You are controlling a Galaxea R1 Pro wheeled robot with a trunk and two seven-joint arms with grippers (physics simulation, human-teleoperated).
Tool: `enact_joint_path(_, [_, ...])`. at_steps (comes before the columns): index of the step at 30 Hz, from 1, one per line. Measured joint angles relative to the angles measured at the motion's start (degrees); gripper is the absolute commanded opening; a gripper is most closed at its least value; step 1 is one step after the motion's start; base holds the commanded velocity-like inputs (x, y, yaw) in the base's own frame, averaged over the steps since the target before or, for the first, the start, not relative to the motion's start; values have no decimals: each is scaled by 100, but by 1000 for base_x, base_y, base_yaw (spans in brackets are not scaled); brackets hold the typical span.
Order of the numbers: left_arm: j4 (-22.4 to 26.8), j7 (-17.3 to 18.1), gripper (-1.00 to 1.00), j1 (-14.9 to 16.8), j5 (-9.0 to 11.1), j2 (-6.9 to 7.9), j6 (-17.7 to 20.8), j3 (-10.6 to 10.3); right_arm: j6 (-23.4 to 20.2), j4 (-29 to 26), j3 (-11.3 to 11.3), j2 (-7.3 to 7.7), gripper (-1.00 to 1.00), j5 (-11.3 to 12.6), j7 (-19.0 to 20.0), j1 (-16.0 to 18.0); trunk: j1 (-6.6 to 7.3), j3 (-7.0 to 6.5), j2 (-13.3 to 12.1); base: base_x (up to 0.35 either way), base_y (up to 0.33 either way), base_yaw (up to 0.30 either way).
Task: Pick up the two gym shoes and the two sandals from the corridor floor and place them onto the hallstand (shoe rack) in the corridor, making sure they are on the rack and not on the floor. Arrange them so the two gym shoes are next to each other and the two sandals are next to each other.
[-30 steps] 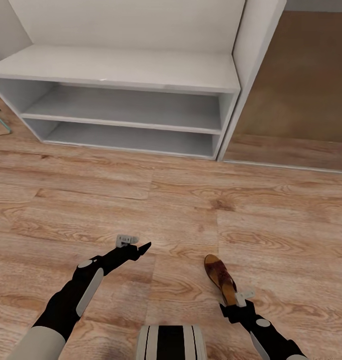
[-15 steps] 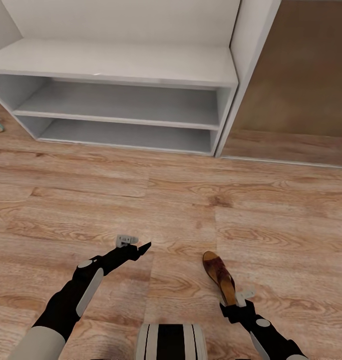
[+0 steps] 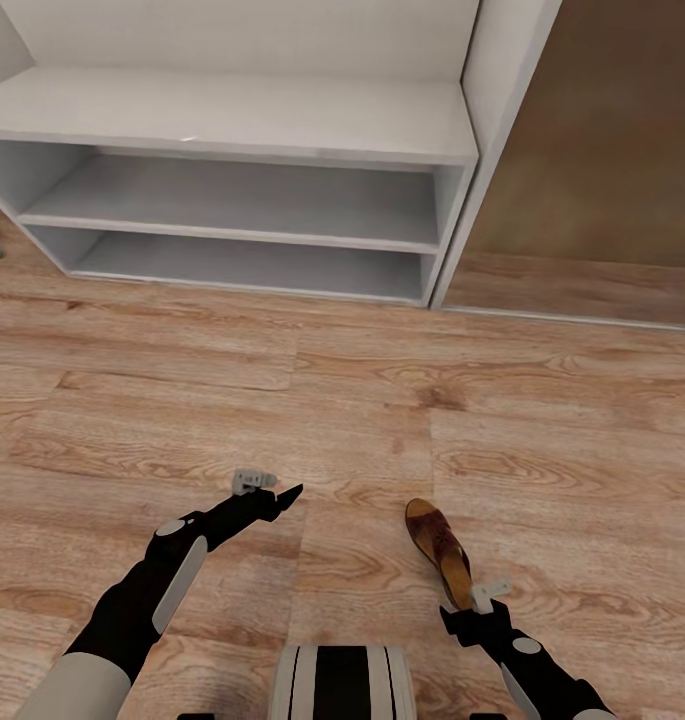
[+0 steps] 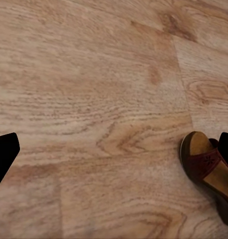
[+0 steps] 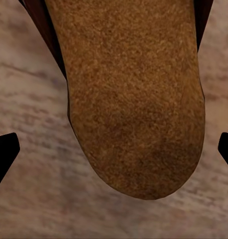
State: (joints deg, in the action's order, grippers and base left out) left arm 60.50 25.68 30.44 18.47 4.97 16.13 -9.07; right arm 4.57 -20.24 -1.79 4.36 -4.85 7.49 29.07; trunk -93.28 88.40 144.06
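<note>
The corridor floor (image 3: 182,400), light brown wood-grain planks, spreads across the head view from the robot's trunk to the far wall. At its far edge stands the hallstand (image 3: 282,120), a pale grey-white unit whose wide bench top and two low open shelves carry no shoes. To the right of the hallstand a brown panel (image 3: 602,130) meets the floor along a pale rail.

A single brown sandal (image 3: 440,550) appears just ahead of the robot's right arm, well apart from the hallstand, its toe pointing away from the robot and its heel end at the right claw (image 3: 474,606). The right wrist view looks down at close range on the sandal's tan cork-like footbed (image 5: 138,99), with the two dark fingertips (image 5: 4,152) standing wide at either side of it and not touching it; the right claw is released. The sandal rests on the planks and is not raised off them.

The left claw (image 3: 274,490) hangs over bare planks to the left of the sandal, apart from it. In the left wrist view its fingertips (image 4: 3,154) stand spread with nothing between them, released, and the sandal (image 4: 208,172) shows with its dark strap (image 4: 206,163) across the tan sole.
</note>
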Motion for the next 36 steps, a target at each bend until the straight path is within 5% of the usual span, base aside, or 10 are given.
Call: enact_joint_path(36, [48,0,100,-3,2,0,-2,-6,-8,0,25,0,100,1,-8,0,-8,70,4,0,0,0])
